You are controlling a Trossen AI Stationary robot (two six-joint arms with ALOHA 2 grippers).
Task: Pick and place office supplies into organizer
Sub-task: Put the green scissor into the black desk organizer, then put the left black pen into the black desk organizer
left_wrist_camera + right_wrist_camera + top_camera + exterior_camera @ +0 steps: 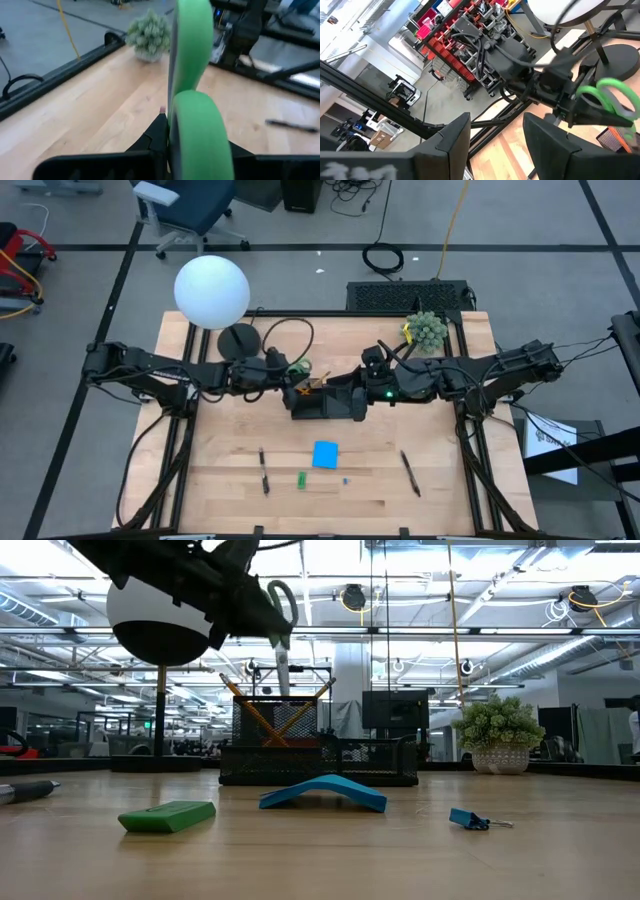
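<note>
1. Left pincer [283, 370] is closed on the green-handled scissors [297, 369], gripping at the handle loops, held above the organizer [325, 402] at mid-surface; blades point down toward the tall cup where orange pencils [262, 718] already cross.
2. Right pincer [495, 145] hangs just right of the organizer w/ fingers parted, nothing between them.
3. Handling: scissors look rigid & light; plastic loops smooth, prob. slippery, so they may swivel in a narrow pinch; best hold is across both loops near the pivot.
4. Still on the surface [220, 480]: blue note pad [325, 454], bowed, soft, take by an edge; green piece [301, 478]; two black pens [264, 471], thin, roll easily, pinch mid-barrel.
</note>
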